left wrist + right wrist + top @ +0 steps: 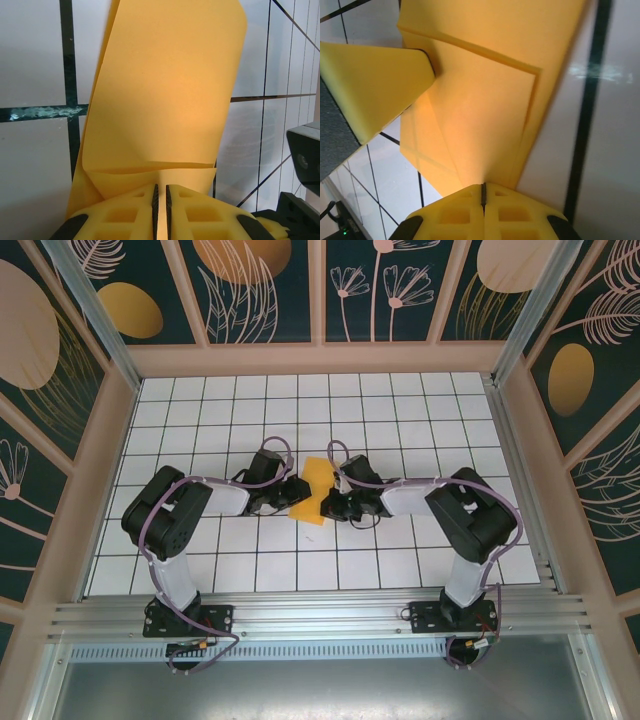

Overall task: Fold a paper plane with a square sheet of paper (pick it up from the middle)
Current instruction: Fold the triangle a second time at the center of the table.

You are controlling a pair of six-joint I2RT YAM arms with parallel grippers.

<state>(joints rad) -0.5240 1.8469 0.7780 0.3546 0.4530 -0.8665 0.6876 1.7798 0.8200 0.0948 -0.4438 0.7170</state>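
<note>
One side of the orange-yellow paper (pixel 317 487) is pinched, I see: left gripper (pixel 161 200) is part open and right gripper (pixel 483 197) clamps its folded, overlapping layers, at the middle of the tiled table (pixel 300 570).

White-tiled tabletop (pixel 400 430), dark grid lines, pale wooden frame (pixel 320 358), teal wall panels (pixel 270 300) with leaf and flower drawings, aluminium rail (pixel 320 616) in front.

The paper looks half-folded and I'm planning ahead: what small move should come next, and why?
Probably press the paper flat against the table: the left gripper is part open and the right gripper is shut on one edge, and the left wrist view shows it bowed, not creased.
</note>
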